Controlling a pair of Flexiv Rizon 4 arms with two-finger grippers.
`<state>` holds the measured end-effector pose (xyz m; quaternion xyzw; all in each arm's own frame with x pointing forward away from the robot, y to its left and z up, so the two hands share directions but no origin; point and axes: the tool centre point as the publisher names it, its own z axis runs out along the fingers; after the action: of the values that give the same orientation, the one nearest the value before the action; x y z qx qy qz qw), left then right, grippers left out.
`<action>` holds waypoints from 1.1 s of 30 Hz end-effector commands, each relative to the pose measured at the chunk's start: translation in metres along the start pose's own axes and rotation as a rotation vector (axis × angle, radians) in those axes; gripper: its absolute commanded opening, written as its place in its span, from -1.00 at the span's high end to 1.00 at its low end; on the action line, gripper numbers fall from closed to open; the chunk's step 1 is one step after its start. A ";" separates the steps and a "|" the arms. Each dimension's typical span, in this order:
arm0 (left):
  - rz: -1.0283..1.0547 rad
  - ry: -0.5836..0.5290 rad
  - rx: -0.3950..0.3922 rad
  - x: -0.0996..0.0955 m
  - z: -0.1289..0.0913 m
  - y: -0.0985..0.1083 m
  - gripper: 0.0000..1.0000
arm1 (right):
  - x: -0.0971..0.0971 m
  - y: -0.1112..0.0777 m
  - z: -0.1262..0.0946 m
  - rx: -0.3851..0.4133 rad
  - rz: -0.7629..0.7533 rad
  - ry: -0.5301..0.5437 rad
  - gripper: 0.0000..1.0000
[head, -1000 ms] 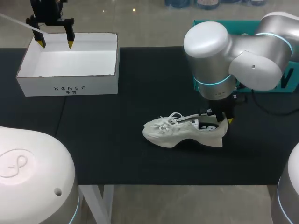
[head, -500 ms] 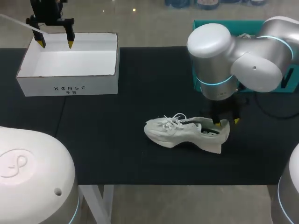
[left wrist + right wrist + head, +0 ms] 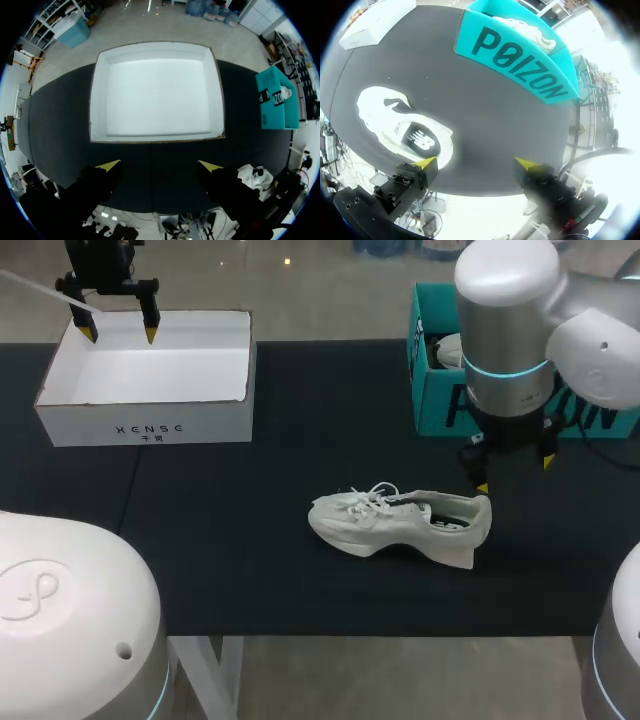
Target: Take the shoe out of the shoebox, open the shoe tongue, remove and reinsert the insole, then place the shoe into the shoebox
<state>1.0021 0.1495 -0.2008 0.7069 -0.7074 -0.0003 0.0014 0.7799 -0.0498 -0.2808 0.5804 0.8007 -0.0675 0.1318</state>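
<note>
A white shoe (image 3: 392,524) lies on the black mat, toe to the left, laces loose; a dark insole (image 3: 421,141) shows in its opening. My right gripper (image 3: 514,474) hangs open just above and behind the heel, touching nothing. In the right wrist view the shoe (image 3: 395,125) lies off to one side of that gripper (image 3: 475,163), under one finger. An empty white shoebox (image 3: 150,425) stands at the back left. My left gripper (image 3: 120,334) is open over its far rim. The left wrist view looks straight down into the box (image 3: 156,95), ahead of the gripper (image 3: 159,165).
A teal box (image 3: 437,390) stands at the back right, close behind my right arm, with another white shoe (image 3: 447,348) inside. It also shows as the teal box (image 3: 520,50) ahead of the right gripper. Bare black mat (image 3: 300,410) lies between the two boxes.
My right gripper has opened, let go of the shoe's heel and risen up and to the right. The shoe shifted slightly right and settled. The left arm has stayed still.
</note>
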 end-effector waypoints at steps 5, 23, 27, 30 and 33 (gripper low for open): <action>0.000 -0.001 0.000 0.000 0.000 0.000 -1.00 | -0.020 -0.027 -0.006 -0.212 -0.398 0.033 -1.00; 0.000 -0.001 0.000 0.000 0.000 0.000 -1.00 | -0.015 -0.043 -0.003 -0.392 -0.631 0.022 -1.00; 0.000 -0.001 0.000 0.000 0.000 0.000 -1.00 | -0.006 -0.067 -0.002 -0.660 -1.087 0.061 -1.00; 0.000 -0.001 0.000 0.000 0.000 0.000 -1.00 | 0.004 -0.086 -0.008 -0.820 -1.440 0.124 -1.00; 0.000 -0.001 0.000 0.000 0.000 0.000 -1.00 | 0.004 -0.086 -0.008 -0.820 -1.440 0.124 -1.00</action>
<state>1.0021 0.1495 -0.2008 0.7069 -0.7074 -0.0003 0.0014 0.7144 -0.0523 -0.2808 0.2380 0.9548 -0.0025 0.1782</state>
